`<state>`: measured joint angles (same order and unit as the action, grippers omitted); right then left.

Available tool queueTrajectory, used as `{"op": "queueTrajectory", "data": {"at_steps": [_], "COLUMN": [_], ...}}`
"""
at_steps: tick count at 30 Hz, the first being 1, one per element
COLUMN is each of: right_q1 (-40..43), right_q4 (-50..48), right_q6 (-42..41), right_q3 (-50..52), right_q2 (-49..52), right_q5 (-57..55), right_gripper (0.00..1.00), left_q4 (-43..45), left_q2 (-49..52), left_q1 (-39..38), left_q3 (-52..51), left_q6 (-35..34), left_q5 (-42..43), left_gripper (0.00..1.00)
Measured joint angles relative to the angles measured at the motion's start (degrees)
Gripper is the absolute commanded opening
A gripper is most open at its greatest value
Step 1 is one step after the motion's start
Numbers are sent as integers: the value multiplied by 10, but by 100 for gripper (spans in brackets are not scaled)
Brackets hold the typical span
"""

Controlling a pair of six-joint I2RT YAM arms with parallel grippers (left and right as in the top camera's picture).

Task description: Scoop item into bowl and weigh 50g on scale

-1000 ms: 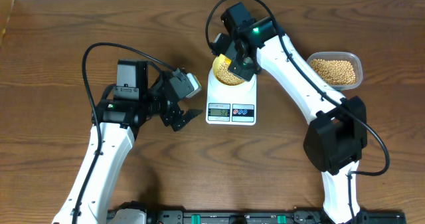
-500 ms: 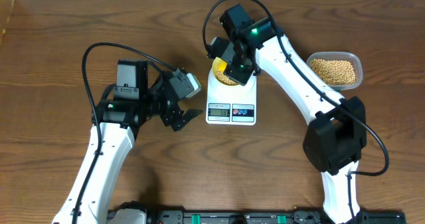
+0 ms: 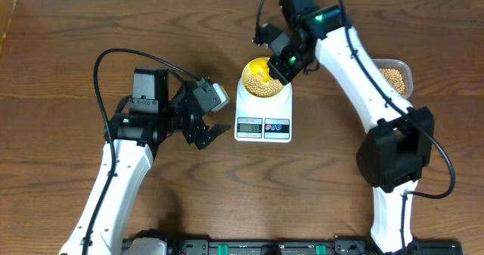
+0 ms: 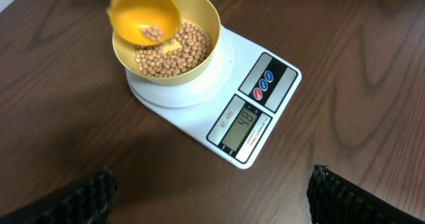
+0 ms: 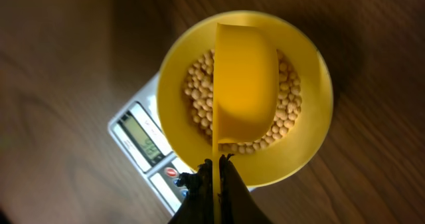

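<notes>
Yellow scoop held over a bowl (image 4: pixel 207 12) of beans (image 4: pixel 179 54) on a scale (image 3: pixel 263 125).
At left, above the brown worktop (image 3: pixel 60 73), left claw (image 3: pixel 210 136) spread wide, gripping nothing, just beside the scale. In the middle, white scale with a lit display and three round buttons on its front, carrying the yellow bowl on its round top. Inside the bowl, a heap of small tan beans. Just above them, the scoop (image 4: pixel 143 14) tilted over the bowl, a few beans in its cup. Pinched tight on the scoop's flat handle, right claw (image 5: pixel 216 184). Farther right, a clear tub (image 3: pixel 397 77) holding more beans, partly hidden behind the white arm.
</notes>
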<state>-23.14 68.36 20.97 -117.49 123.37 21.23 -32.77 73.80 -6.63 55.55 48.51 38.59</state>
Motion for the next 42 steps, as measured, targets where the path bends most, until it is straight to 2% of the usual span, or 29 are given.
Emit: {"op": "queueTrajectory", "data": {"at_steps": [10,32,42], "right_q1": [31,55,82], "right_q4": [16,45,48], "right_q6": [-6,-9,-19], "right_q3": [-14,-14,-14], "right_q2": [0,-15,-15], "right_q5": [73,100,183], "right_gripper": [1,1,1], "left_q4": [0,0,0], "left_q2": [0,0,0], "left_q1": [0,0,0], "left_q3": [0,0,0], "left_q6": [0,0,0], "left_q5": [0,0,0], "left_gripper": [93,93,93]}}
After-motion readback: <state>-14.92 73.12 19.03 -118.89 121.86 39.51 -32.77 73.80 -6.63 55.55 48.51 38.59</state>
